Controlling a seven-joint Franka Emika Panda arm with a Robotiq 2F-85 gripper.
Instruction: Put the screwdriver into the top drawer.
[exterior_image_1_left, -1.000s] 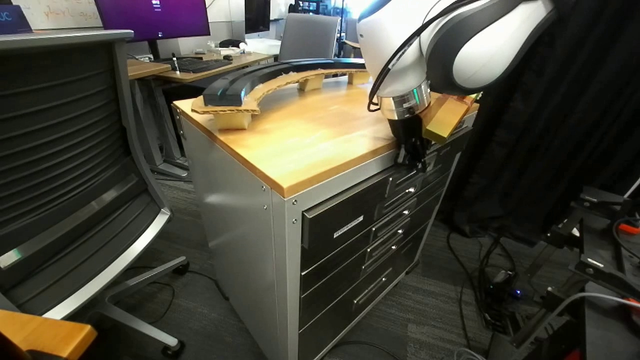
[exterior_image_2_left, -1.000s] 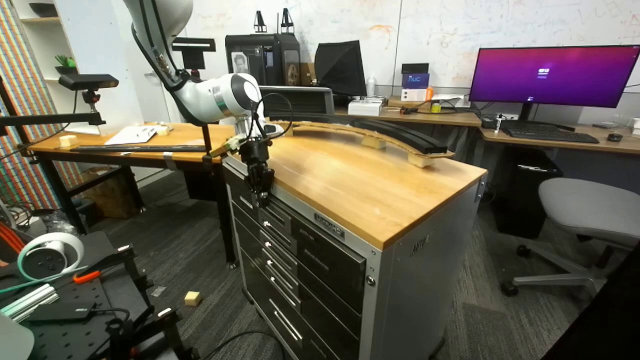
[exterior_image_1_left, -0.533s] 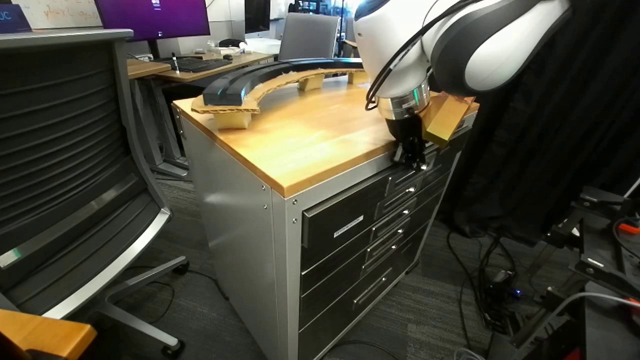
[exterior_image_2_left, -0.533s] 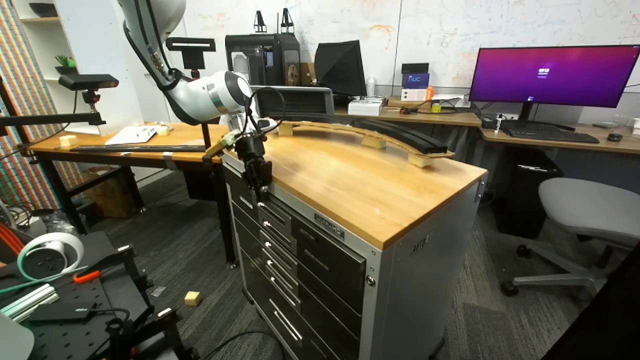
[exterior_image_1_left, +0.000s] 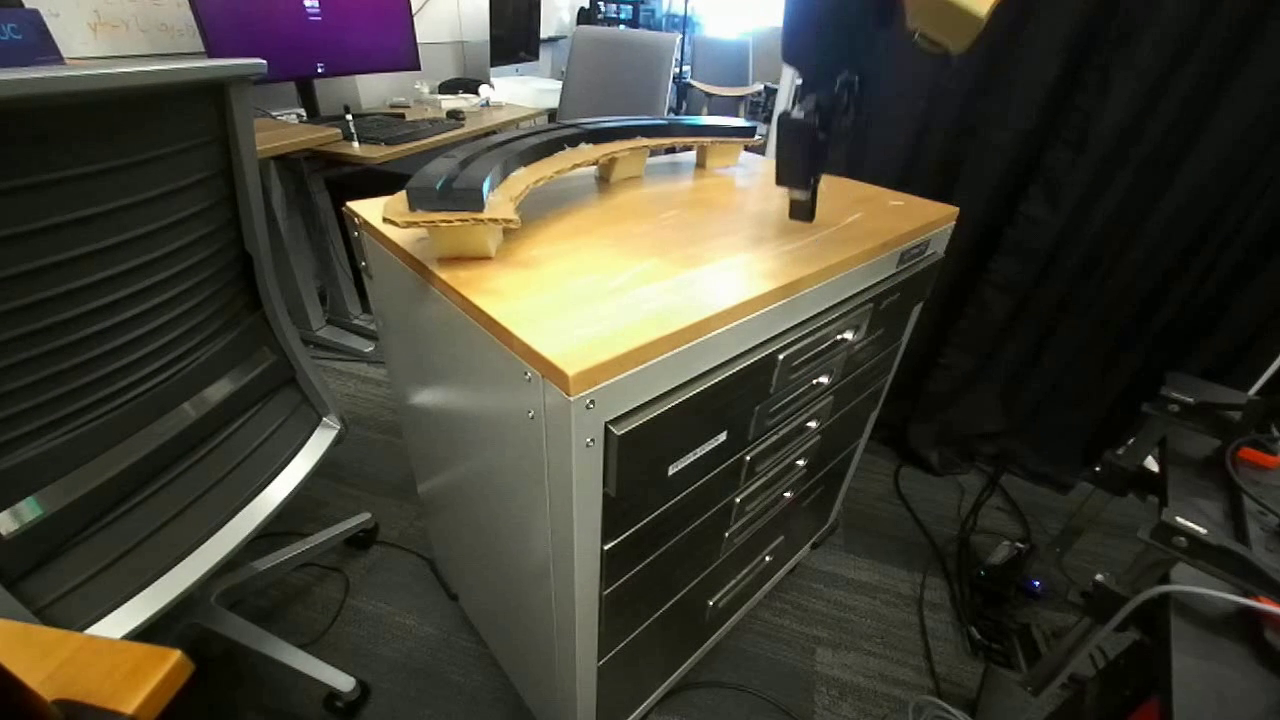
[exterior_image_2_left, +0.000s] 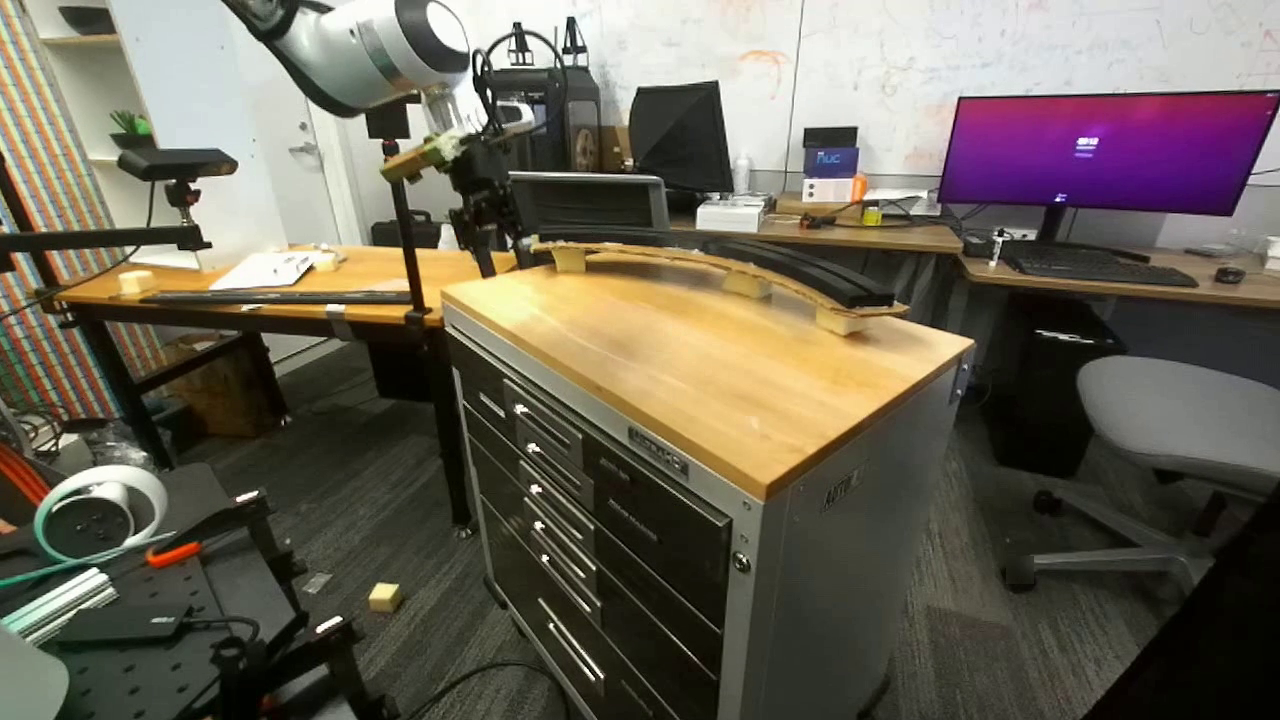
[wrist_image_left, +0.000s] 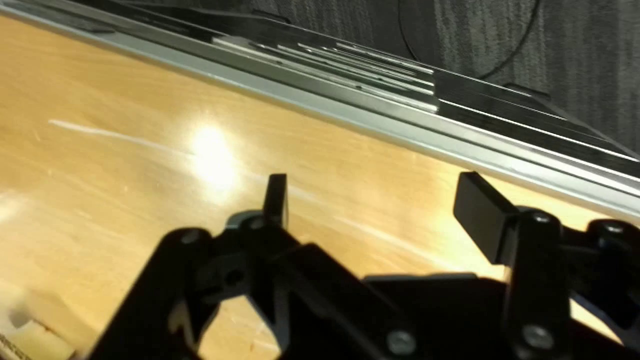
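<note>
Above the cabinet's wooden top hangs my gripper, its two fingers spread wide in the wrist view with only wood grain visible between them. An exterior view has the gripper pointing down over the far part of that top; another angle on it is partly confused with dark things behind. The top drawer, a dark grey metal front with a white label and a long handle, sits pushed in beneath the wooden top. None of its inside shows. The screwdriver is hidden or out of view.
A curved black track on cardboard and small blocks lines the cabinet top's back. Lower drawers stack underneath. A chair stands beside the cabinet. A black curtain hangs behind, and a dark cart stands in front.
From close to the top drawer's handle, my gripper has gone up and back to a place above the wooden top, spreading its fingers. The drawer front has not visibly moved.
</note>
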